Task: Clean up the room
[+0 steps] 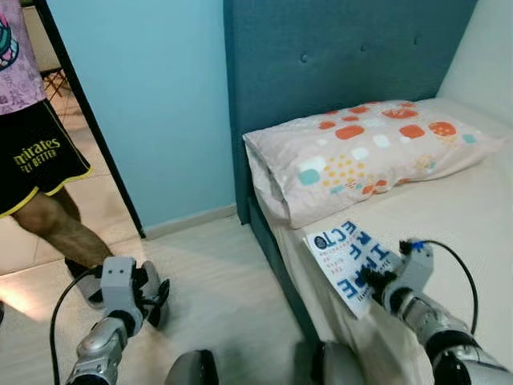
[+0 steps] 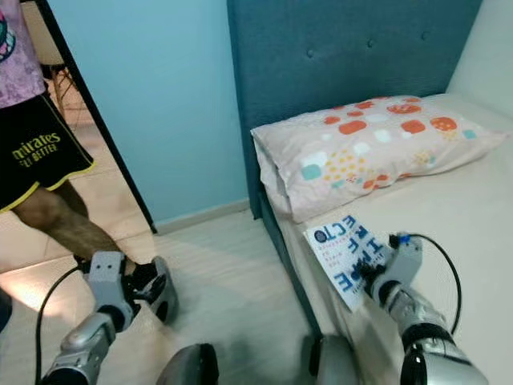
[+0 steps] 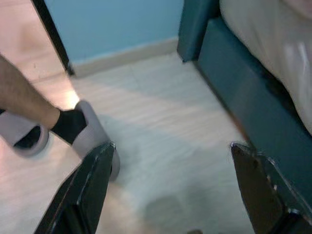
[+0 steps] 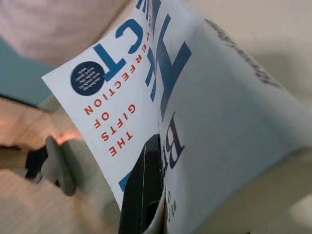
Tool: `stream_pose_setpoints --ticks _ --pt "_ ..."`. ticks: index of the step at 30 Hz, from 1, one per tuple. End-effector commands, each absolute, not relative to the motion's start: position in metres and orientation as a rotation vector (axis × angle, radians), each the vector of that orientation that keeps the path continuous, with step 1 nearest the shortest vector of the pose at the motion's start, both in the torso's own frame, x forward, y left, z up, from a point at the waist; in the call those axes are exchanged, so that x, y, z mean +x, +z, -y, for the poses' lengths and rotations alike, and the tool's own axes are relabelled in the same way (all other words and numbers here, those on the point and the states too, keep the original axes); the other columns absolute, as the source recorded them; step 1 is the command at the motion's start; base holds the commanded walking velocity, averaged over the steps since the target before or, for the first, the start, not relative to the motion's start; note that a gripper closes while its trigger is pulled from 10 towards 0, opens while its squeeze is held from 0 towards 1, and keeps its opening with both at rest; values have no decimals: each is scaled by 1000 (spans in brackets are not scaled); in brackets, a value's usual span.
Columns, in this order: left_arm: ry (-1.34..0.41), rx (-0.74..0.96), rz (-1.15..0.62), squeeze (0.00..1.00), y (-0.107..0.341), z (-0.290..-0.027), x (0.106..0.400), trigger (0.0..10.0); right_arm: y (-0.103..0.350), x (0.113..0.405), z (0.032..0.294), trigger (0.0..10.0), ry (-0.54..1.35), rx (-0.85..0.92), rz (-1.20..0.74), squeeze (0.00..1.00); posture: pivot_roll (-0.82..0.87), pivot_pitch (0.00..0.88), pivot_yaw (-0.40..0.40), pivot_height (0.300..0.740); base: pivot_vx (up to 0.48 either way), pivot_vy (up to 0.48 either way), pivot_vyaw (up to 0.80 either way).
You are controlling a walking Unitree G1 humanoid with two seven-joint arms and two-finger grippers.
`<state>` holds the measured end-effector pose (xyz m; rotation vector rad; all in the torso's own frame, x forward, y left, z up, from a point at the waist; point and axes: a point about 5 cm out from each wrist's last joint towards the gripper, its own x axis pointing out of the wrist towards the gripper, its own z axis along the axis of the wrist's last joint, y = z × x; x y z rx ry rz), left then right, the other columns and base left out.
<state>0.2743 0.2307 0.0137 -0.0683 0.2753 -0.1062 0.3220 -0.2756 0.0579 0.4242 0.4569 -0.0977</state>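
A white book (image 1: 346,261) with blue and orange lettering lies tilted at the bed's near edge, just below the pillow (image 1: 361,152). My right gripper (image 1: 377,282) is shut on the book's lower edge. In the right wrist view one black finger (image 4: 146,190) presses on the cover (image 4: 204,107); the other is hidden beneath. My left gripper (image 1: 156,297) hangs open over the pale floor, left of the bed, with nothing between its fingers (image 3: 97,185).
A person (image 1: 32,152) stands in the doorway at the left, their grey slipper (image 3: 95,136) close to my left gripper. The teal headboard (image 1: 337,48) and bed frame (image 3: 243,102) bound the floor on the right. A blue wall (image 1: 160,104) lies ahead.
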Motion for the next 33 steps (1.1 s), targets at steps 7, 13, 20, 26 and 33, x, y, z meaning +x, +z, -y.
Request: stream_pose_setpoints --ticks 7,13,20,26,33 --pt "-109 -25 -276 0 15 -244 266 10000 60 321 286 10000 -217 450 -414 0 145 210 35 565 0 0 0" --pt "-133 -5 -281 0 15 -242 262 10000 56 320 282 10000 -210 467 -426 27 140 209 37 565 0 0 0" --pt "-132 -5 -282 0 15 -241 263 10000 58 320 285 10000 -192 431 -422 1000 137 207 36 565 0 0 0" --pt "-132 -7 -282 0 15 -239 263 10000 75 327 295 10000 -194 398 -352 1000 130 205 38 565 0 0 0" --pt "-125 -14 -273 0 16 -235 267 10000 88 331 305 10000 -219 234 -342 953 114 189 34 565 0 0 0"
